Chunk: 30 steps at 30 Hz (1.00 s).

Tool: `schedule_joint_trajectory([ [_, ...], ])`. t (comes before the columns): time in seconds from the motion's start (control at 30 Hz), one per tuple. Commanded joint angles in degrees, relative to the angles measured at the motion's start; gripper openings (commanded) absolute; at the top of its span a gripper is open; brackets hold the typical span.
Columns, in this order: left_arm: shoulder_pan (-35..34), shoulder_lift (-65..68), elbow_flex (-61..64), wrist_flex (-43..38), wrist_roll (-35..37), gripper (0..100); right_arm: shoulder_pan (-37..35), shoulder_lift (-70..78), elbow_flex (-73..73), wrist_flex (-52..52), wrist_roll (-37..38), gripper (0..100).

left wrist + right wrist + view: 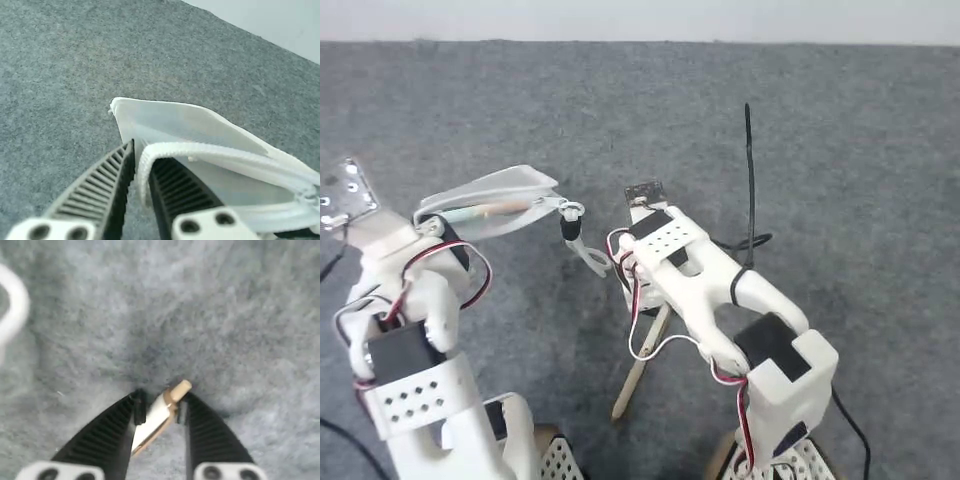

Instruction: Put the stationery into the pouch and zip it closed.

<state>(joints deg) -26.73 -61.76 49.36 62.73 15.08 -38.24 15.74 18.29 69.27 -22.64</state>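
Over the surface's (860,150) left half, left gripper (137,146) pinches the pouch (200,127) rim; near centre, right gripper (160,399) clamps a pen (151,421).

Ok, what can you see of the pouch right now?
The pouch is translucent white soft plastic, with a white toothed zip along one edge. The left gripper pinches that edge at one end and holds it lifted, roughly level, over the grey mat. Its mouth looks open. A tan and greenish stick shows through the wall. A ring pull hangs from the end toward the other arm.
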Motion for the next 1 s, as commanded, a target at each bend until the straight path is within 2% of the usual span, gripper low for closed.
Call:
schedule_joint_trajectory([
  [0.0,-0.26,-0.53,-0.66,-2.02,0.62,1,-0.13,-0.57,-2.81,-0.75,2.46,0.8],
  [0.17,-0.26,-0.53,-0.66,-2.02,0.62,1,0.4,-0.57,-5.8,1.8,2.46,0.6],
  [0.4,-0.26,-0.53,-0.66,-2.02,0.62,1,0.66,-0.57,-20.48,18.86,2.55,0.6],
  [0.6,-0.26,-0.53,-0.66,-2.02,0.62,1,0.66,-0.57,-29.19,27.82,2.55,0.6],
  [0.77,-0.26,-0.53,-0.66,-2.02,0.62,1,0.57,-0.57,-34.11,32.66,2.55,0.6],
  [0.97,-0.26,-0.53,-0.66,-2.02,0.62,1,0.4,-2.33,-35.52,33.19,2.55,0.6],
])
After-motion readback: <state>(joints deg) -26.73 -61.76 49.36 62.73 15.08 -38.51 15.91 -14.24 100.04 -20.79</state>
